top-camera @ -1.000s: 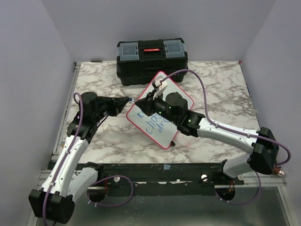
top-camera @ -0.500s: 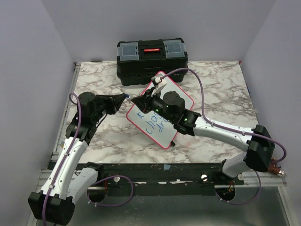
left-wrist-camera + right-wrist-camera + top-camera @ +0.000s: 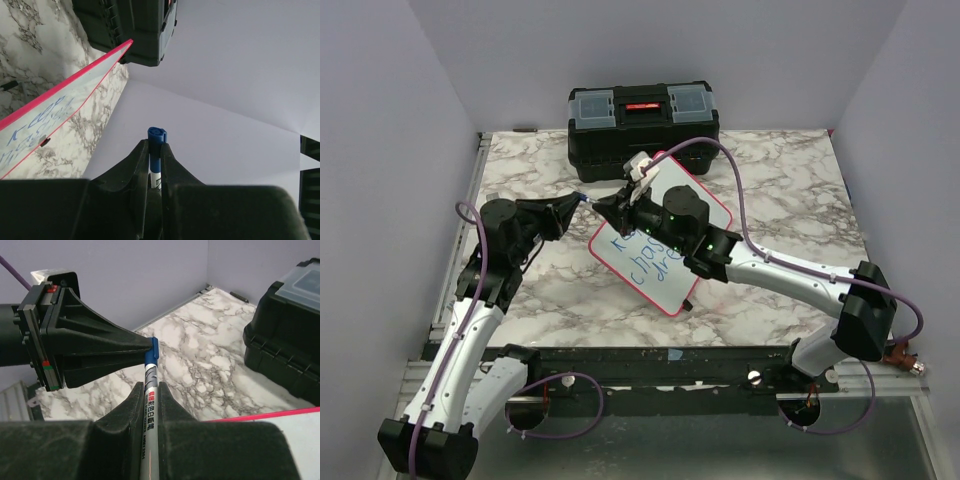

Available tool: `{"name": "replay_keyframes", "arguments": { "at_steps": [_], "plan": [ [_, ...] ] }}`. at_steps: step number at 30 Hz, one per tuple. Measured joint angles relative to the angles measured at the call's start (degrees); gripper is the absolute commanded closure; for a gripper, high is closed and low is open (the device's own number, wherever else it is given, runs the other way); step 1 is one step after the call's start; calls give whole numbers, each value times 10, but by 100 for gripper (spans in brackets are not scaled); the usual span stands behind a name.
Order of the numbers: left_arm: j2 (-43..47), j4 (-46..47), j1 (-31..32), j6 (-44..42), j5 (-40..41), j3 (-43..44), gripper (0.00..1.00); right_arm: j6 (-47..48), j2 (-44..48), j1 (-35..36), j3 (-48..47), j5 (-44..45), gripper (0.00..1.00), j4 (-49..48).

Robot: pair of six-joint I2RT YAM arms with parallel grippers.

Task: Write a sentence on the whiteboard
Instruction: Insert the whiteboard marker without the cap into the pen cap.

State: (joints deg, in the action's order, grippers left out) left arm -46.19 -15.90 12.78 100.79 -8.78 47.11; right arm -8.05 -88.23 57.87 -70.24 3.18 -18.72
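Propped at a slant and askew on the marbled surface (image 3: pixel 790 190), just in front of the black toolbox (image 3: pixel 642 135): the whiteboard (image 3: pixel 672 297). In blue across it, the sentence (image 3: pixel 645 262), legible as "keep", "chas", "dre", the rest under the right arm. Above the board's left corner, right gripper (image 3: pixel 604 206) clamped on a marker (image 3: pixel 150 385), barrel print plainly visible. Tip to tip with it, left gripper (image 3: pixel 582 199) pinched narrow on a blue cap (image 3: pixel 156 136).
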Motion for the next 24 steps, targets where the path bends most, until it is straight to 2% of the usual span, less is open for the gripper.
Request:
{"name": "replay_keyframes", "arguments": {
  "at_steps": [7,14,20,24],
  "plan": [
    [0,1,5,0,7,0,100,106,0,6,0,-13,99,0],
    [0,1,9,-9,14,0,99,142,1,7,0,-15,99,-1],
    [3,41,16,-24,12,-15,73,140,17,7,22,-3,99,-19],
    [8,70,28,-39,-12,-27,63,130,24,7,37,14,99,-26]
  ]
}}
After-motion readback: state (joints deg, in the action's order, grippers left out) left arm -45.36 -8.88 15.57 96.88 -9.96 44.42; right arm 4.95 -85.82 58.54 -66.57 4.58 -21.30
